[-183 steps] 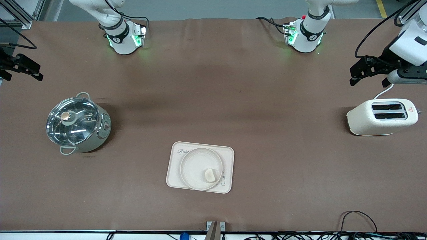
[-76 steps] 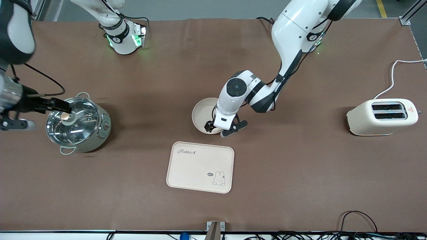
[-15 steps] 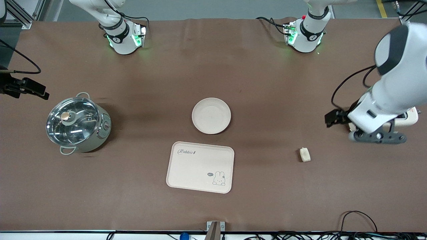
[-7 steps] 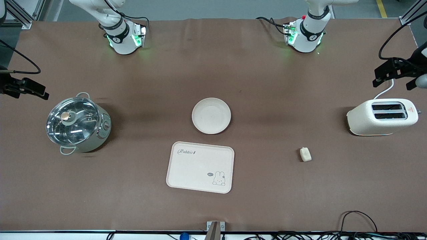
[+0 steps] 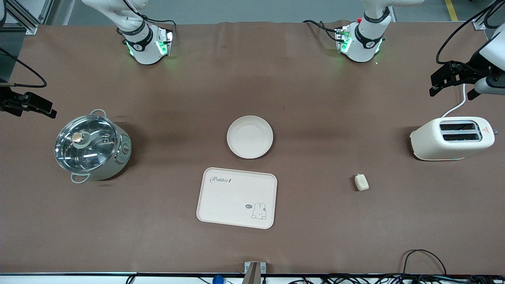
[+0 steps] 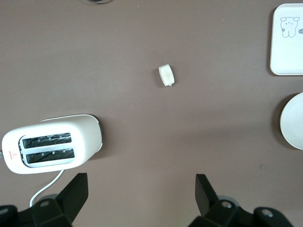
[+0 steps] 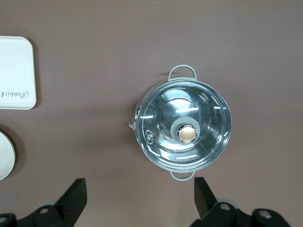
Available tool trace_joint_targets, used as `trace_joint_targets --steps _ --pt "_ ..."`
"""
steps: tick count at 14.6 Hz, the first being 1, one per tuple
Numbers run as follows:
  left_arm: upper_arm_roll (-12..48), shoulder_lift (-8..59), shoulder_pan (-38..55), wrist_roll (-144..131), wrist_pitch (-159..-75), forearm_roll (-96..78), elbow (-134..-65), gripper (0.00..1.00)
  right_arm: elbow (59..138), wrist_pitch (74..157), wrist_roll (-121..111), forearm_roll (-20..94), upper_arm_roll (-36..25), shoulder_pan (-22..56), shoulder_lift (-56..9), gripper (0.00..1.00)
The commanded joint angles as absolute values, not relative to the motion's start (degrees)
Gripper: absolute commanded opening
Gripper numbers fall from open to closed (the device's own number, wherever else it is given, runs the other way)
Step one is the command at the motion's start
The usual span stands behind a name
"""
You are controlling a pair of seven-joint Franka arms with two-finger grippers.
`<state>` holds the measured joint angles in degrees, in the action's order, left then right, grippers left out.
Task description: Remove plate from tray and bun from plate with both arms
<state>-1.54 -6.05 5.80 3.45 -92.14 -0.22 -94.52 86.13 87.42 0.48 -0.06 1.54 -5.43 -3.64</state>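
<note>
The round cream plate lies empty on the brown table, just farther from the front camera than the rabbit tray; its edge shows in the left wrist view. The small pale bun lies on the bare table between the tray and the toaster, and also shows in the left wrist view. My left gripper is open and empty, high over the table's edge above the toaster; its spread fingers show in the left wrist view. My right gripper is open and empty, high beside the pot.
A steel pot with a glass lid stands toward the right arm's end. A white toaster with a cord stands toward the left arm's end. The cream tray's corner shows in the right wrist view. Cables lie along the front edge.
My left arm has drawn back from near the bun to high above the toaster and shifted slightly. The right arm has barely moved. Plate and bun have moved from the tray to the table.
</note>
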Motion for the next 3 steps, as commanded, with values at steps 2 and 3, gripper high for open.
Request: trace_joint_targets --steps 2,3 --pt "-1.05 -4.14 5.19 3.34 -93.08 -0.36 -91.16 1.00 85.25 87.19 0.35 -0.88 2.11 -5.89 -3.96 1.00" --pt "-1.05 -3.78 5.19 3.34 -92.99 -0.44 -90.71 1.00 85.25 87.27 0.53 -0.79 2.20 -5.89 -3.96 1.00"
